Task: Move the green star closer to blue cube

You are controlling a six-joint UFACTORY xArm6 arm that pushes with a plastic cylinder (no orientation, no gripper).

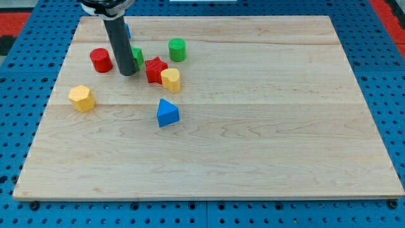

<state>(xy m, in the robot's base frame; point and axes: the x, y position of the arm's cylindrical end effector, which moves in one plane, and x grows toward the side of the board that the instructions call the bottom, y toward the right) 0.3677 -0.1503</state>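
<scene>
My tip (pixel 128 73) rests on the board at the upper left. The green star (pixel 137 57) sits right behind it on its right side, mostly hidden by the rod, apparently touching it. The blue cube (pixel 127 28) is only a sliver showing at the rod's right edge near the board's top edge, above the green star. A red star (pixel 155 69) lies just right of the tip, with a yellow block (pixel 171 80) against its right side.
A red cylinder (pixel 100 60) stands left of the tip. A green cylinder (pixel 178 49) is at the upper right of the cluster. A yellow hexagonal block (pixel 82 98) sits at lower left. A blue triangular block (pixel 167 113) lies below the cluster. The wooden board (pixel 266 126) rests on blue pegboard.
</scene>
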